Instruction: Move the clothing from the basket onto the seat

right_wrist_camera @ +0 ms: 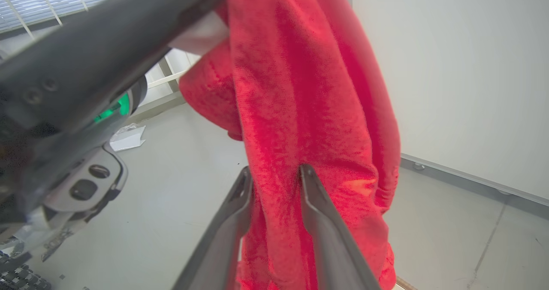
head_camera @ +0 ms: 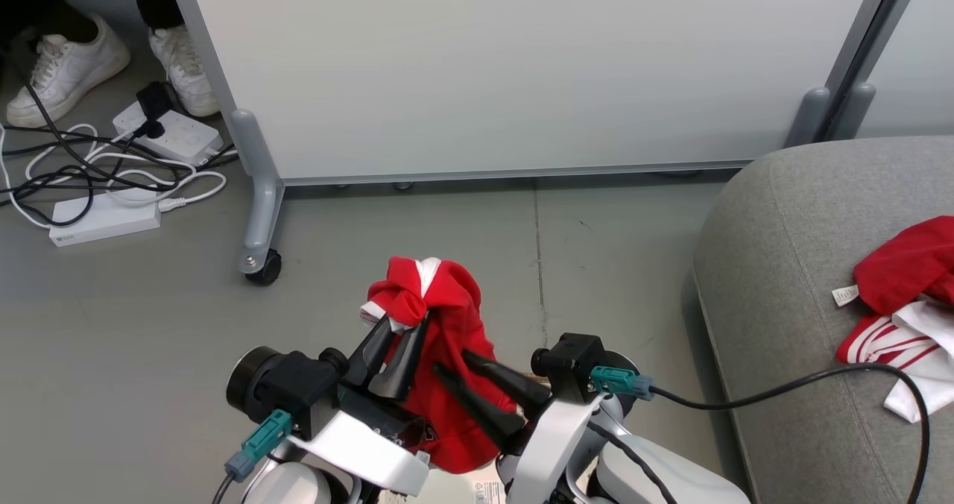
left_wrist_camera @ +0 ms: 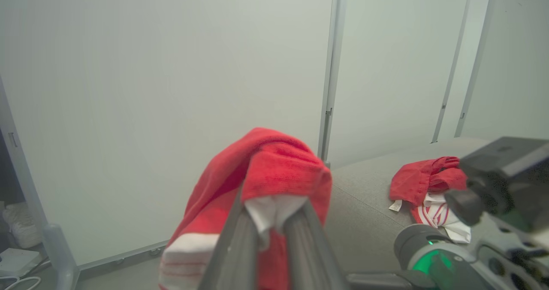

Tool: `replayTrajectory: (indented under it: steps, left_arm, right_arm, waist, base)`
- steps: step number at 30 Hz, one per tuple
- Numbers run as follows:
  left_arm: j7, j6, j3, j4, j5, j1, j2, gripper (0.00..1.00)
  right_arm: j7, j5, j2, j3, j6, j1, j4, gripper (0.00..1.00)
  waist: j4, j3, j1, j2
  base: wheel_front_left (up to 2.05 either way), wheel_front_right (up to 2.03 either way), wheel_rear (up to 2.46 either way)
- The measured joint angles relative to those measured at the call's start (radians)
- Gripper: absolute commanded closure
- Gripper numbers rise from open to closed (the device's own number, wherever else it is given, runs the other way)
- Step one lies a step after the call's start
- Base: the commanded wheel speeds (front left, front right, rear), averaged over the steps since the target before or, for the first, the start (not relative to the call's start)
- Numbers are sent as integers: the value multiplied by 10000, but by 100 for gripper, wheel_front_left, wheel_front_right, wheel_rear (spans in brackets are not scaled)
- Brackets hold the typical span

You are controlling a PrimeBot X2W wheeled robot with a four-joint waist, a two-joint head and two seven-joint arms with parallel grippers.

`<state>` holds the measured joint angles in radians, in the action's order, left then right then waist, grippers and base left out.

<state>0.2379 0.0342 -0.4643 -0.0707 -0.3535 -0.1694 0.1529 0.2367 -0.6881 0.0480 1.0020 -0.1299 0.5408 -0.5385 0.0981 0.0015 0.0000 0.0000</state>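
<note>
Your red-and-white garment (head_camera: 447,317) is up in the air over the floor (head_camera: 596,265), so this piece is mid-trip and not on the seat (head_camera: 782,280) yet. It hangs as a long drape: in the head view its long axis runs from about 12 o'clock down to 6, with the bunched, white-flashed end at the top and the loose red end at the bottom. I'd judge it close to plumb. The left gripper (head_camera: 406,323) is clamped hard on that bunched top, and in its wrist view white cloth is squeezed between the two fingers. The right gripper (head_camera: 451,361) comes in from 4 o'clock, lower down the drape, with a fold of red pile between its fingers. It is only straddling the fold, not biting yet. Looking out to 3 o'clock, the seat already carries the bright red garment (head_camera: 905,265), crumpled with its striped trim and white tag (head_camera: 844,294) showing, well apart from the piece you hold. So call it one down and one in hand. What's left, by my reckoning, is to swing the drape toward 3 o'clock over the grey cushion, then let go with both grippers.
</note>
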Motion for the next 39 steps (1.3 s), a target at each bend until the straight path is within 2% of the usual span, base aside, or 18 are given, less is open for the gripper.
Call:
replayTrajectory:
  steps: [4,5,7,8,12,16,27,39]
  left_arm:
    - [0,0,-29,2,-13,0,15,100]
    - [2,0,-31,2,-23,-1,21,87]
    - [0,-2,-27,6,-58,-2,27,35]
    - [-2,-4,-27,8,-61,-3,33,0]
    - [-2,-82,-33,86,-52,-32,69,0]
    - [-134,-48,-198,228,8,-31,186,0]
    - [-706,479,-1302,247,219,321,646,0]
    - [-754,495,-1517,159,337,557,1030,0]
  right_arm:
    - [100,-385,-2,270,0,228,-157,100]
    - [107,-485,2,280,0,271,-161,100]
    - [157,-633,-2,290,0,336,-174,100]
    - [192,-679,-2,267,0,376,-186,100]
    - [205,-777,0,-86,0,511,-186,100]
    - [228,-577,-2,-966,0,652,-130,100]
    - [249,520,-4,-3129,0,317,-541,100]
    - [249,1450,2,-4870,0,-459,-803,100]
  waist:
    - [20,-11,0,0]
    - [16,-13,0,0]
    - [3,-16,0,0]
    - [-9,-17,0,0]
    - [-62,-6,0,0]
    - [-136,38,0,0]
    - [-567,213,0,0]
    - [-1497,283,0,0]
  base:
    - [0,0,0]
    - [0,0,0]
    - [0,0,0]
    - [0,0,0]
    - [0,0,0]
    - [0,0,0]
    - [0,0,0]
    - [0,0,0]
